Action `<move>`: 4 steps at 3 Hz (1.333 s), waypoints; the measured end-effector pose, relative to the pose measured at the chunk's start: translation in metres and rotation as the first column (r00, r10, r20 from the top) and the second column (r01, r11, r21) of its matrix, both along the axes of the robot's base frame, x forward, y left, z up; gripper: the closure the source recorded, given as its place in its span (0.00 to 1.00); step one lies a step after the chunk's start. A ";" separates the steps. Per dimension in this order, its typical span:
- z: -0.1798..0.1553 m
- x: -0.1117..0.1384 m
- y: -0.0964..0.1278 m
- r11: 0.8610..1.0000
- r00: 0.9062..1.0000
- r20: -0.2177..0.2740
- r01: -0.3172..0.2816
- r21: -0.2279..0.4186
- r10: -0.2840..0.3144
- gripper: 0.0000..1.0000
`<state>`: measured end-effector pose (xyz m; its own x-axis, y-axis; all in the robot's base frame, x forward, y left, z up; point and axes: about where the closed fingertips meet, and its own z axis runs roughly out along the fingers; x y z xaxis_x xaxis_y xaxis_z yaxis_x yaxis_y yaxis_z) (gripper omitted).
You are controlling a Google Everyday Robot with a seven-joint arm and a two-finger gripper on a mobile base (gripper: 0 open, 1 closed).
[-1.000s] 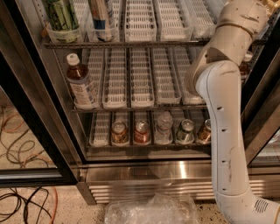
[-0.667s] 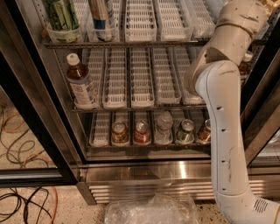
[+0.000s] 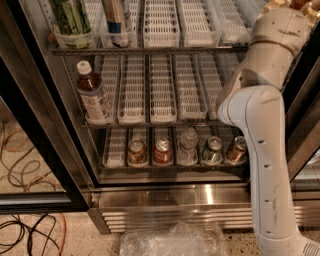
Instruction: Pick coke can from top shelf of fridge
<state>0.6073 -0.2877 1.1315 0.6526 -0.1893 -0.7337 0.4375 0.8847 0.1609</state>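
Broadly, you are partway through this job, and the grasp has most likely been made. The large stainless-steel display fridge (image 3: pixel 175 200), with black-framed glass doors, fills your view. The robot's white jointed arm (image 3: pixel 265 150) stands up its right side, bends level with the middle rack and runs out past the top right corner. The gripper lies beyond that corner, out of view, so you cannot tell whether it is spread or closed on anything.

The top shelf (image 3: pixel 150 50), a metal wire rack carrying long white slotted plastic trays, crosses the upper part of the view. A green-labelled can (image 3: pixel 67 15) and a blue-and-white container (image 3: pixel 116 17) sit at its left end. On the middle rack a brown tea bottle (image 3: pixel 94 95) with a white cap stands at the left. The lowest rack holds a row of short cans (image 3: pixel 136 151), some of them bronze-gold.

As for the coke can, a red sliver (image 3: pixel 306 4) at the very top right, just beside the arm's upper link, may be it, though too little shows to be sure. By my reading the reach is done. Drawing the can out is left.
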 end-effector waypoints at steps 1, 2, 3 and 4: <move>-0.005 -0.014 0.012 0.998 0.999 0.005 -0.049 -0.036 0.049 1.00; -0.009 -0.024 0.023 0.992 0.994 0.011 -0.109 -0.064 0.110 1.00; -0.015 -0.042 0.036 0.981 0.985 -0.010 -0.175 -0.088 0.175 1.00; -0.018 -0.039 0.038 0.977 0.979 -0.019 -0.202 -0.071 0.201 1.00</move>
